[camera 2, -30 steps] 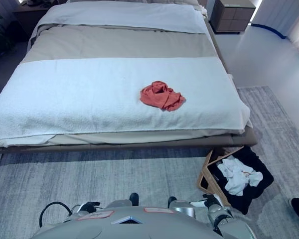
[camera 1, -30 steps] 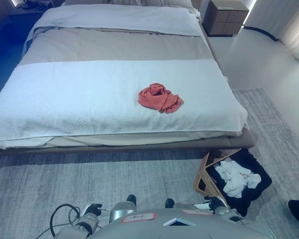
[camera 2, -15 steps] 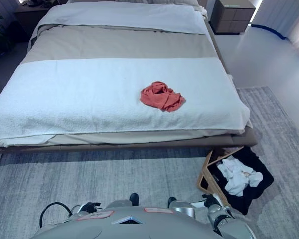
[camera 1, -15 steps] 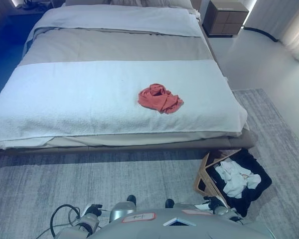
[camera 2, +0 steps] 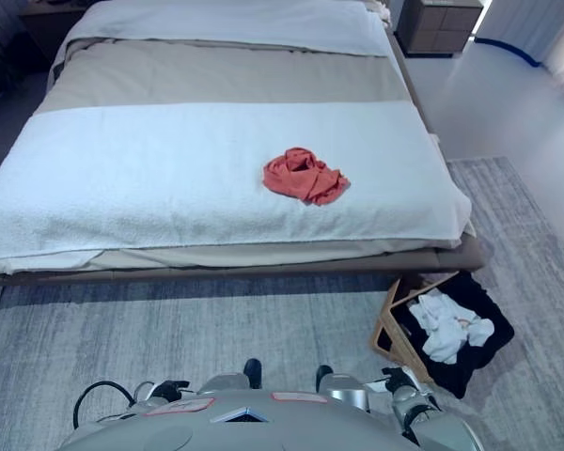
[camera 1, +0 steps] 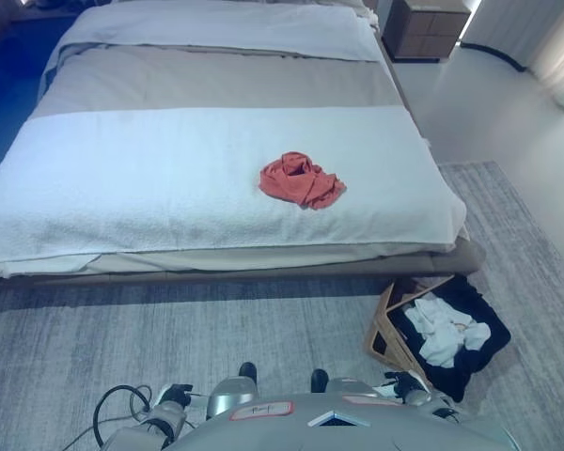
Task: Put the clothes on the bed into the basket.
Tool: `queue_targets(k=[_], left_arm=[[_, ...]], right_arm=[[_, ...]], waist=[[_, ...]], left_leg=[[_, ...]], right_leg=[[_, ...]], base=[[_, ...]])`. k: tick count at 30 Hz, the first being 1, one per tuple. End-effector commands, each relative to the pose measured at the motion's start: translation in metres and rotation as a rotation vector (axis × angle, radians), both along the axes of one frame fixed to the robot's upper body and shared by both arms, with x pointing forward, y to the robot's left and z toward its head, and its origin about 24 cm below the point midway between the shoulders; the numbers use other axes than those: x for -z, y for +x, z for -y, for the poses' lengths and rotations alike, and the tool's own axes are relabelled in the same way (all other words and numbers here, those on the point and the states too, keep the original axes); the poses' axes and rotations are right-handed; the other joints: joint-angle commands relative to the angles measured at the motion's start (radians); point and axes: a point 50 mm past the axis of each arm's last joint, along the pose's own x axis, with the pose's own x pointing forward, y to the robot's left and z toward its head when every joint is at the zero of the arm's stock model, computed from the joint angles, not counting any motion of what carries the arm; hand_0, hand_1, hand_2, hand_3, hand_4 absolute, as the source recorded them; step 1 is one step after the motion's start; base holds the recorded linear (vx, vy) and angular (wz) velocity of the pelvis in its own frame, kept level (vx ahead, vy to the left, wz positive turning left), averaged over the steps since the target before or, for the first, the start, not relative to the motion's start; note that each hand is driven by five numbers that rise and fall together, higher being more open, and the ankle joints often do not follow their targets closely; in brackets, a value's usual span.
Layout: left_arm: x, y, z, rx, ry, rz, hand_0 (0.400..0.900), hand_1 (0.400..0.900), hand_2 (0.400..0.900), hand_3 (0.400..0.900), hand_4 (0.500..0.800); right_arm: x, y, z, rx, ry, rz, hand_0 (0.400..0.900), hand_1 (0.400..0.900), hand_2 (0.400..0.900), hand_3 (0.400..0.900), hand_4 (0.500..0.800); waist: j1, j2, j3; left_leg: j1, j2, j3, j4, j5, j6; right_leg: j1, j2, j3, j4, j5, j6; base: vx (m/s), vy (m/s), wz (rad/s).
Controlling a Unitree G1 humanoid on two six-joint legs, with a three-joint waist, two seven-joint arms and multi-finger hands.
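Red crumpled cloth point(camera 1: 301, 181) on towelling bed point(camera 1: 122, 178) | wooden basket point(camera 1: 387, 324) holds white clothes point(camera 1: 445, 331) | hands unseen

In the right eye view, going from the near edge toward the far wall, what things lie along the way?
Basket with white clothes → grey rug → red garment on the bed → nightstand.

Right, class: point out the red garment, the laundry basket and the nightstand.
red garment point(camera 1: 301, 180): left eye view, middle of the crumpled cloth.
laundry basket point(camera 2: 391, 324): right eye view, wooden rim.
nightstand point(camera 1: 425, 28): left eye view, its front.
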Motion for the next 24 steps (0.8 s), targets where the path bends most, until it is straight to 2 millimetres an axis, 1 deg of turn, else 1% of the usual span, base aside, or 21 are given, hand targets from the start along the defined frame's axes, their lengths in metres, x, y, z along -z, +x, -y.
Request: queue_targets(k=[1, 2, 3, 4, 5, 6, 8, 9, 10, 12, 13, 14, 15, 16, 17, 19, 20, 21, 22, 23, 24], left_arm=[[-0.005, 0.009, -0.016, -0.104, 0.048, 0.013, 0.900, 0.900, 0.900, 0.900, 0.800], [-0.005, 0.008, -0.016, -0.139, 0.046, 0.021, 0.900, 0.900, 0.900, 0.900, 0.800], [-0.005, 0.009, -0.016, -0.139, 0.046, 0.022, 0.900, 0.900, 0.900, 0.900, 0.800], [-0.005, 0.009, -0.016, -0.187, 0.045, 0.036, 0.900, 0.900, 0.900, 0.900, 0.800], [-0.005, 0.007, -0.016, -0.213, 0.043, 0.034, 0.900, 0.900, 0.900, 0.900, 0.800], [-0.005, 0.007, -0.016, -0.213, 0.043, 0.034, 0.900, 0.900, 0.900, 0.900, 0.800], [-0.005, -0.005, -0.018, -0.239, 0.048, 0.004, 0.900, 0.900, 0.900, 0.900, 0.800], [-0.003, -0.014, -0.016, -0.244, 0.046, -0.022, 0.900, 0.900, 0.900, 0.900, 0.800], [-0.004, -0.026, -0.018, -0.268, 0.059, -0.052, 0.900, 0.900, 0.900, 0.900, 0.800], [-0.004, -0.036, -0.019, -0.283, 0.072, -0.078, 0.900, 0.900, 0.900, 0.900, 0.800], [-0.004, -0.036, -0.019, -0.284, 0.072, -0.078, 0.900, 0.900, 0.900, 0.900, 0.800], [-0.004, -0.041, -0.019, -0.298, 0.077, -0.093, 0.900, 0.900, 0.900, 0.900, 0.800], [-0.004, -0.046, -0.019, -0.308, 0.077, -0.106, 0.900, 0.900, 0.900, 0.900, 0.800], [-0.004, -0.046, -0.019, -0.308, 0.078, -0.106, 0.900, 0.900, 0.900, 0.900, 0.800], [-0.004, -0.046, -0.020, -0.314, 0.080, -0.104, 0.900, 0.900, 0.900, 0.900, 0.800], [-0.006, -0.039, -0.025, -0.310, 0.091, -0.081, 0.900, 0.900, 0.900, 0.900, 0.800], [-0.007, -0.032, -0.029, -0.307, 0.090, -0.057, 0.900, 0.900, 0.900, 0.900, 0.800], [-0.007, -0.032, -0.029, -0.307, 0.090, -0.057, 0.900, 0.900, 0.900, 0.900, 0.800], [-0.007, -0.030, -0.030, -0.298, 0.088, -0.050, 0.900, 0.900, 0.900, 0.900, 0.800], [-0.009, -0.026, -0.034, -0.287, 0.091, -0.040, 0.900, 0.900, 0.900, 0.900, 0.800], [-0.009, -0.026, -0.034, -0.287, 0.090, -0.040, 0.900, 0.900, 0.900, 0.900, 0.800]], right_arm=[[-0.010, 0.029, 0.020, 0.016, -0.059, 0.067, 0.900, 0.900, 0.900, 0.900, 0.800], [-0.012, 0.030, 0.025, 0.024, -0.069, 0.078, 0.900, 0.900, 0.900, 0.900, 0.800], [-0.012, 0.030, 0.025, 0.024, -0.069, 0.078, 0.900, 0.900, 0.900, 0.900, 0.800], [-0.015, 0.036, 0.032, 0.004, -0.091, 0.090, 0.900, 0.900, 0.900, 0.900, 0.800], [-0.017, 0.038, 0.037, -0.001, -0.108, 0.087, 0.900, 0.900, 0.900, 0.900, 0.800], [-0.017, 0.038, 0.037, -0.001, -0.108, 0.088, 0.900, 0.900, 0.900, 0.900, 0.800], [-0.017, 0.035, 0.039, -0.007, -0.118, 0.067, 0.900, 0.900, 0.900, 0.900, 0.800], [-0.017, 0.033, 0.039, -0.015, -0.119, 0.066, 0.900, 0.900, 0.900, 0.900, 0.800], [-0.016, 0.033, 0.037, -0.023, -0.115, 0.070, 0.900, 0.900, 0.900, 0.900, 0.800], [-0.015, 0.036, 0.033, -0.030, -0.105, 0.083, 0.900, 0.900, 0.900, 0.900, 0.800], [-0.015, 0.036, 0.032, -0.030, -0.104, 0.082, 0.900, 0.900, 0.900, 0.900, 0.800], [-0.014, 0.036, 0.027, -0.031, -0.085, 0.087, 0.900, 0.900, 0.900, 0.900, 0.800], [-0.012, 0.035, 0.023, -0.027, -0.070, 0.082, 0.900, 0.900, 0.900, 0.900, 0.800], [-0.012, 0.035, 0.023, -0.027, -0.070, 0.082, 0.900, 0.900, 0.900, 0.900, 0.800], [-0.011, 0.035, 0.019, -0.032, -0.058, 0.082, 0.900, 0.900, 0.900, 0.900, 0.800], [-0.009, 0.035, 0.011, -0.057, -0.035, 0.075, 0.900, 0.900, 0.900, 0.900, 0.800], [-0.009, 0.042, 0.008, -0.080, -0.019, 0.093, 0.900, 0.900, 0.900, 0.900, 0.800], [-0.009, 0.042, 0.007, -0.080, -0.019, 0.093, 0.900, 0.900, 0.900, 0.900, 0.800], [-0.010, 0.048, 0.004, -0.112, -0.009, 0.106, 0.900, 0.900, 0.900, 0.900, 0.800], [-0.013, 0.058, 0.003, -0.126, -0.006, 0.137, 0.900, 0.900, 0.900, 0.900, 0.800], [-0.013, 0.057, 0.003, -0.126, -0.007, 0.137, 0.900, 0.900, 0.900, 0.900, 0.800]], waist=[[0.008, -0.033, 0.071], [0.033, -0.047, 0.112], [0.031, -0.044, 0.110], [0.064, -0.049, 0.151], [0.081, -0.044, 0.151], [0.080, -0.045, 0.148], [0.104, -0.043, 0.139], [0.127, -0.033, 0.135], [0.171, -0.026, 0.118], [0.195, -0.032, 0.106], [0.195, -0.037, 0.106], [0.203, -0.037, 0.086], [0.212, -0.041, 0.068], [0.213, -0.045, 0.070], [0.216, -0.051, 0.054], [0.221, -0.077, 0.025], [0.220, -0.092, 0.002], [0.220, -0.093, -0.001], [0.228, -0.104, -0.012], [0.237, -0.113, -0.019], [0.239, -0.111, -0.020]], left_leg=[[-0.108, -0.029, 0.063, 0.278, -0.075, 0.016], [-0.216, -0.055, 0.024, 0.480, -0.026, 0.026], [-0.224, -0.053, 0.021, 0.489, -0.029, 0.025], [-0.328, -0.134, -0.043, 0.584, -0.003, 0.028], [-0.398, -0.179, -0.045, 0.539, 0.000, 0.030], [-0.401, -0.180, -0.045, 0.535, 0.004, 0.030], [-0.441, -0.104, 0.000, 0.398, 0.054, 0.026], [-0.467, -0.094, 0.000, 0.285, 0.111, 0.017], [-0.502, -0.069, -0.063, 0.135, 0.161, 0.000], [-0.540, -0.035, -0.096, 0.012, 0.204, -0.032], [-0.539, -0.037, -0.092, 0.010, 0.203, -0.032], [-0.556, 0.001, -0.053, 0.027, 0.240, -0.051], [-0.542, -0.001, -0.052, 0.044, 0.244, -0.036], [-0.539, -0.004, -0.049, 0.043, 0.242, -0.035], [-0.532, -0.013, -0.050, 0.060, 0.274, -0.036], [-0.545, -0.044, -0.047, 0.134, 0.267, -0.028], [-0.560, -0.068, -0.013, 0.182, 0.241, -0.018], [-0.565, -0.069, -0.012, 0.185, 0.238, -0.018], [-0.571, -0.082, 0.008, 0.209, 0.215, -0.008], [-0.531, -0.101, 0.023, 0.200, 0.171, 0.034], [-0.533, -0.097, 0.023, 0.200, 0.172, 0.034]], right_leg=[[-0.030, 0.003, -0.060, 0.132, -0.070, -0.005], [-0.013, 0.011, -0.046, 0.135, -0.078, -0.032], [-0.016, 0.013, -0.049, 0.137, -0.079, -0.032], [0.000, 0.014, -0.041, 0.138, -0.100, -0.042], [0.017, 0.021, -0.031, 0.125, -0.106, -0.037], [0.014, 0.020, -0.032, 0.124, -0.105, -0.037], [0.064, 0.031, -0.024, 0.099, -0.129, -0.025], [0.107, 0.048, 0.001, 0.072, -0.143, -0.021], [0.173, 0.056, 0.059, 0.045, -0.174, -0.015], [0.219, 0.046, 0.120, 0.040, -0.218, -0.010], [0.218, 0.042, 0.120, 0.042, -0.221, -0.010], [0.270, 0.022, 0.153, 0.035, -0.244, 0.005], [0.289, 0.001, 0.164, 0.034, -0.247, 0.017], [0.292, -0.004, 0.164, 0.033, -0.248, 0.017], [0.307, -0.024, 0.154, 0.034, -0.254, 0.028], [0.295, -0.082, 0.144, 0.064, -0.196, 0.067], [0.256, -0.111, 0.144, 0.119, -0.086, 0.091], [0.253, -0.112, 0.144, 0.119, -0.086, 0.092], [0.241, -0.124, 0.133, 0.157, -0.003, 0.105], [0.198, -0.147, 0.098, 0.272, 0.150, 0.108], [0.196, -0.145, 0.101, 0.271, 0.152, 0.108]], base=[[0.00, -0.277, -0.17], [0.00, -0.214, -0.14], [0.05, -0.197, -0.39], [0.16, -0.088, -0.34], [0.16, -0.089, -0.36], [0.23, -0.041, -0.08], [0.40, -0.009, -0.32], [0.76, 0.048, -1.19], [0.79, 0.079, -1.32], [0.57, 0.079, -0.88], [0.59, 0.168, -0.65], [0.62, 0.238, -0.65], [0.62, 0.241, -0.64], [0.44, 0.233, -0.32], [0.44, 0.233, -0.17], [0.64, 0.327, -0.06], [0.45, 0.233, 0.14], [0.45, 0.228, 0.24], [0.45, 0.238, 0.00], [0.45, 0.239, -0.02], [0.45, 0.273, -0.12]])
